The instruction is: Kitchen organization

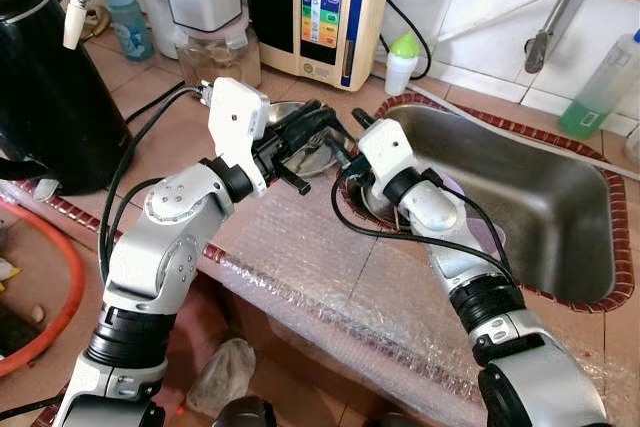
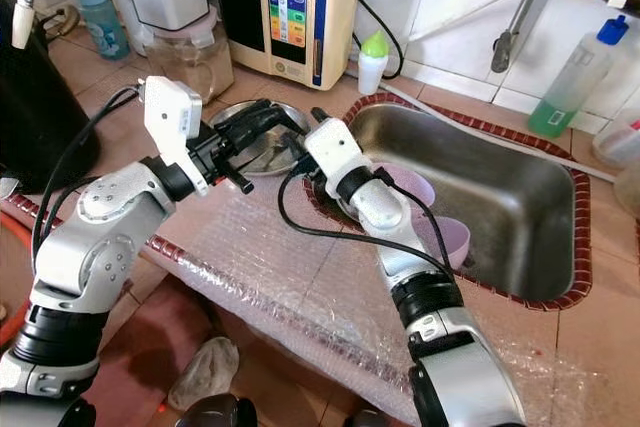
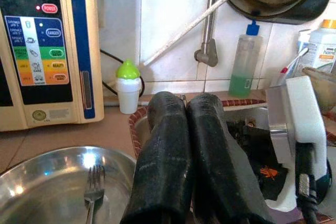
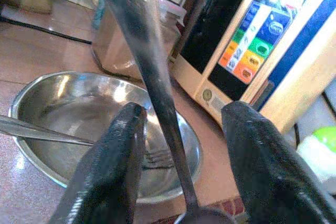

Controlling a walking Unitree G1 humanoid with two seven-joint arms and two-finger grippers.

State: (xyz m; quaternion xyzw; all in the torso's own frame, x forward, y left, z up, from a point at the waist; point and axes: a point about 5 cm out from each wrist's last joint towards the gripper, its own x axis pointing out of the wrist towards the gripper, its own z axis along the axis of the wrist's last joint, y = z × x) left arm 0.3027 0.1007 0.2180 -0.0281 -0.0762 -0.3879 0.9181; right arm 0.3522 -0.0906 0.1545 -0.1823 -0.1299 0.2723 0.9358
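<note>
The left gripper [image 3: 191, 156], with its two long black fingers pressed flat together and the end of a metal handle between them, hangs just above the near rim of a shallow round stainless-steel dish [image 3: 47, 182] on the terracotta-tiled counter [image 1: 160, 97]. A steel fork [image 3: 94, 184] lies inside the dish, tines toward the middle. The right gripper [image 4: 181, 150] faces the left one from the sink side, its fingers spread wide; the long dark metal handle ending in a small bowl, probably a spoon [image 4: 152, 72], crosses the gap between them, but whether it rests on a finger or merely passes in front I cannot tell.

To the right sits the stainless-steel sink basin [image 1: 540, 197], holding a pale purple plastic bowl [image 2: 410, 187]. Behind the dish stand a cream water ioniser with coloured buttons [image 1: 325, 7] and a small white bottle with a green cap [image 1: 402, 62].

The two grippers are crowded close over the dish, so a hasty reach for the fork could knock them together, tip the dish, or drop the spoon into the sink.
</note>
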